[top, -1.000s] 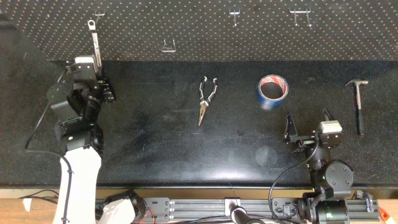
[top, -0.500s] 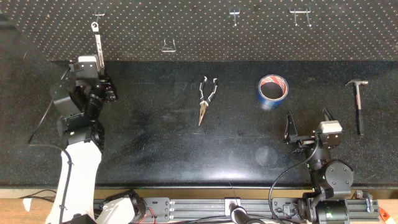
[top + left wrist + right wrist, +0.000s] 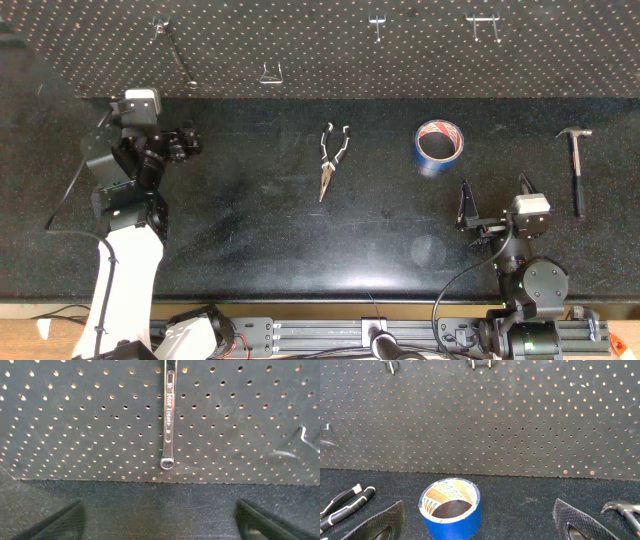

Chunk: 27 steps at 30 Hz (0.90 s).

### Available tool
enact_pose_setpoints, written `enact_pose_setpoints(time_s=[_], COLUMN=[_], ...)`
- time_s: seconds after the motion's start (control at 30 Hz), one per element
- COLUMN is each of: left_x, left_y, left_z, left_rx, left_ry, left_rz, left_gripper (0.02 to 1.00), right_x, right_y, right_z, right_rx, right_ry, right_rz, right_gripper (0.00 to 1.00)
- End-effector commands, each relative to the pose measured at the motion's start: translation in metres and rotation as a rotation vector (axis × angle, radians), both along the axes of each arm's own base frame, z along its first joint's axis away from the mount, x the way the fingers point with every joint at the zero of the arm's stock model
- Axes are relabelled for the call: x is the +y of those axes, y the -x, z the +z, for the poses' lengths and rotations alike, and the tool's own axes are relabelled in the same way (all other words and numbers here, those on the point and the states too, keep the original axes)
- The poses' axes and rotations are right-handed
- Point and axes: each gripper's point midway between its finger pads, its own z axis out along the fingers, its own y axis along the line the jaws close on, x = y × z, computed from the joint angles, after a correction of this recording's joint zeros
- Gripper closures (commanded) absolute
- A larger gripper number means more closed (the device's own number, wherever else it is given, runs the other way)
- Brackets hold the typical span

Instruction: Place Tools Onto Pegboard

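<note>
Counting one wrench point(image 3: 168, 415), pliers point(image 3: 331, 160), tape point(image 3: 438, 146), hammer point(image 3: 575, 170) each.

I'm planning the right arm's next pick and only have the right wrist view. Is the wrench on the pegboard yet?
Observer: Yes. The wrench hangs straight down against the pegboard, its ring end just short of the board's lower edge.
Operator: Is the left gripper holding it?
Observer: No. The left gripper is open, clear of the wrench, with nothing between its fingers.
Operator: I see just the hammer's head. How does it lie?
Observer: The hammer lies flat on the table, head toward the pegboard, to the right of the tape roll.
</note>
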Motion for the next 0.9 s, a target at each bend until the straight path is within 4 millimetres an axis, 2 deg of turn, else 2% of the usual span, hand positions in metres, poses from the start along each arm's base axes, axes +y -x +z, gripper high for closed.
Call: enact_pose_setpoints(time_s=[0.03, 0.13, 0.2, 0.4, 0.63, 0.7, 0.73, 0.77, 0.83, 0.9], left_x=[0.002, -0.003, -0.014, -0.035, -0.042, -0.063, -0.068, -0.081, -0.099, -0.127], left_y=[-0.001, 0.015, 0.034, 0.102, 0.098, 0.098, 0.099, 0.099, 0.098, 0.1], left_z=[0.001, 0.008, 0.02, -0.017, -0.015, 0.003, 0.008, 0.008, 0.002, -0.003], left_rx=[0.008, 0.03, 0.036, 0.299, 0.285, 0.214, 0.204, 0.213, 0.25, 0.276], left_ry=[-0.004, 0.003, 0.018, 0.102, 0.127, 0.22, 0.28, 0.263, 0.28, 0.318], left_rz=[0.007, 0.006, -0.012, -0.011, -0.05, -0.129, -0.106, -0.145, -0.07, -0.035], left_gripper=[0.023, 0.023, 0.023, 0.023, 0.023, 0.02, 0.02, 0.023, 0.023, 0.023], right_x=[-0.001, -0.001, -0.001, -0.001, -0.001, -0.001, -0.001, -0.001, -0.001, -0.001], right_y=[0.0, 0.0, 0.0, 0.0, 0.0, 0.0, 0.0, 0.0, 0.0, 0.0], right_z=[-0.001, -0.001, -0.001, -0.001, -0.001, -0.001, -0.001, -0.001, -0.001, -0.001], right_rx=[-0.001, -0.001, -0.001, -0.001, -0.001, -0.001, -0.001, -0.001, -0.001, -0.001], right_ry=[0.013, 0.013, 0.013, 0.013, 0.013, 0.013, 0.013, 0.013, 0.013, 0.013], right_rz=[-0.001, -0.001, -0.001, -0.001, -0.001, -0.001, -0.001, -0.001, -0.001, -0.001], right_gripper=[0.042, 0.042, 0.042, 0.042, 0.042, 0.042, 0.042, 0.042, 0.042, 0.042])
